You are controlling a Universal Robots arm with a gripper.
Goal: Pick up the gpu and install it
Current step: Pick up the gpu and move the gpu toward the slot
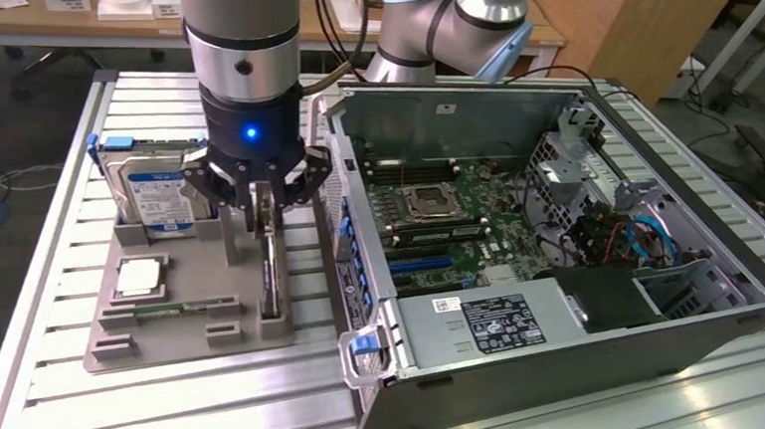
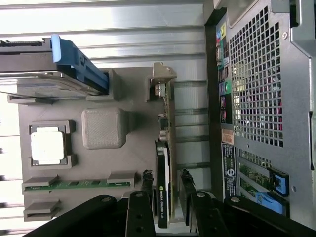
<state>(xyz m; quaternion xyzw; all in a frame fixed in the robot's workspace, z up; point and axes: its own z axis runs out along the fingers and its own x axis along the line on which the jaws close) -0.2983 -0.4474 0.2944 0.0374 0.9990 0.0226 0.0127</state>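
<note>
gpu (image 2: 163,195) on edge in tray (image 2: 126,160) | fingers (image 2: 147,180) open, 1 each side, apart

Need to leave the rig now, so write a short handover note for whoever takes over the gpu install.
Hand: open, fingers either side of the gpu, not clamped on it.
Gpu: on edge in its slot in the grey tray, beside the open case.
Done: hand lined up over the gpu.
Left: gpu not yet gripped, lifted or installed in the case.
</note>
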